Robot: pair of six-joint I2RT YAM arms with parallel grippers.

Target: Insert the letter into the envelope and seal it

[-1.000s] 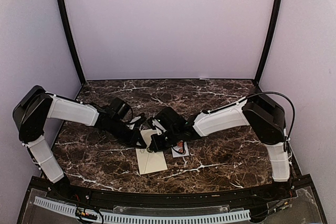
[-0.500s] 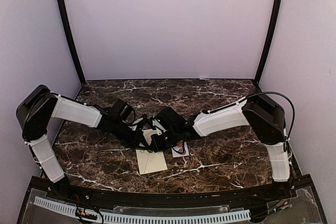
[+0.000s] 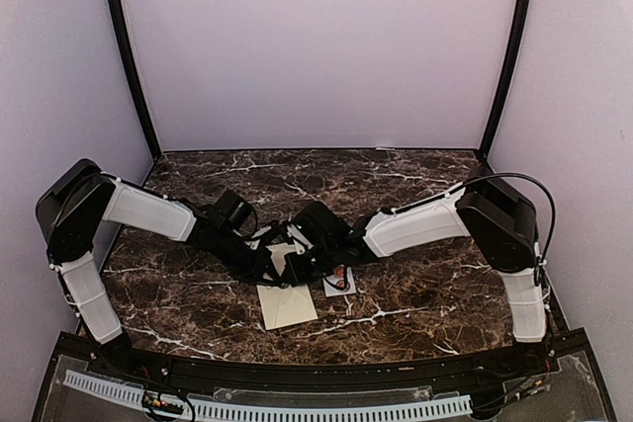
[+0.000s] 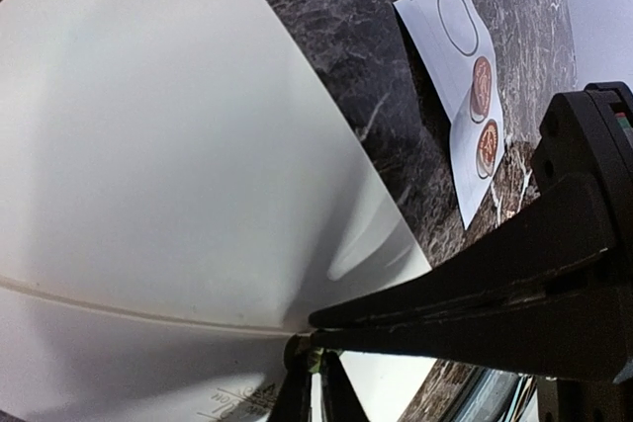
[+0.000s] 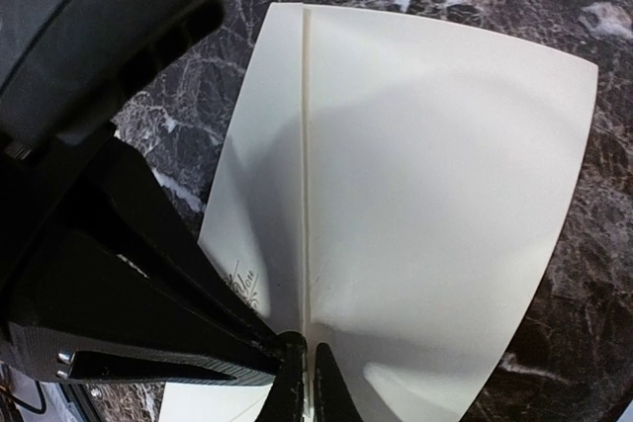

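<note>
**Two pinches on one envelope (image 3: 287, 305)**

My left fingers (image 4: 309, 375) and right fingers (image 5: 297, 363) meet tip to tip, each pair pressed nearly together on the cream envelope's middle. It lies mid-bench (image 3: 415, 308), with the sticker strip (image 4: 465, 76) just to its right.

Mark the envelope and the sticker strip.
envelope (image 5: 425, 195), right wrist view, middle of its flat face.
sticker strip (image 4: 458, 96), left wrist view, white backing beside the upper copper dot.
</note>
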